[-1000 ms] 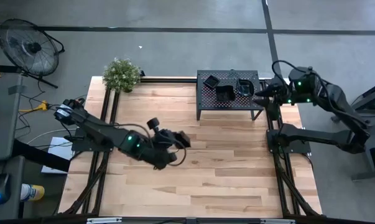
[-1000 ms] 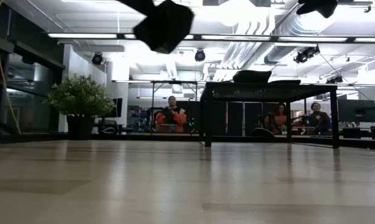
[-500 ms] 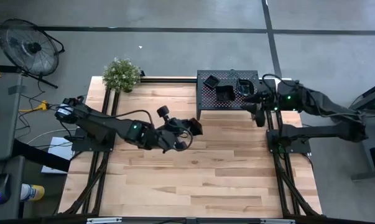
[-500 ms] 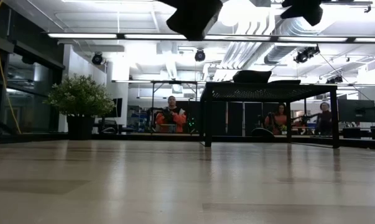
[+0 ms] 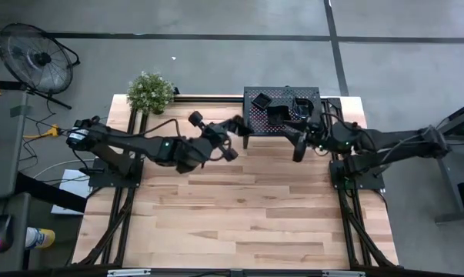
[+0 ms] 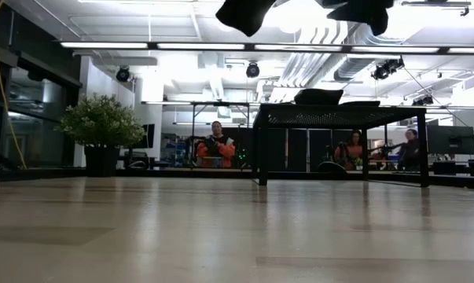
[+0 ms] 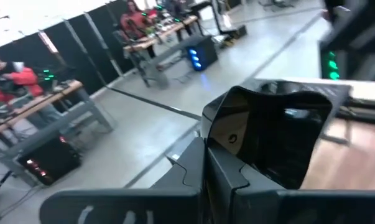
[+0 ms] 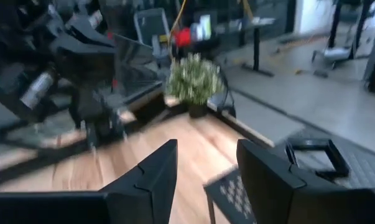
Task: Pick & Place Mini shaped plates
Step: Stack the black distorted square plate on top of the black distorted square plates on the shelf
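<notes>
Wooden surface is lying bare; several mini shaped plates are already sitting on the rack. Left hand, clamped on one plate, is nearing it. Right hand is hanging with fingers apart beside the rack, holding nothing. Placing seems unfinished.

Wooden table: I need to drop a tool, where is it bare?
The light wooden table is bare across its near half and centre. The crowded part is the far edge: black perforated metal rack with small glossy black plates, potted green plant, both arms.
</notes>
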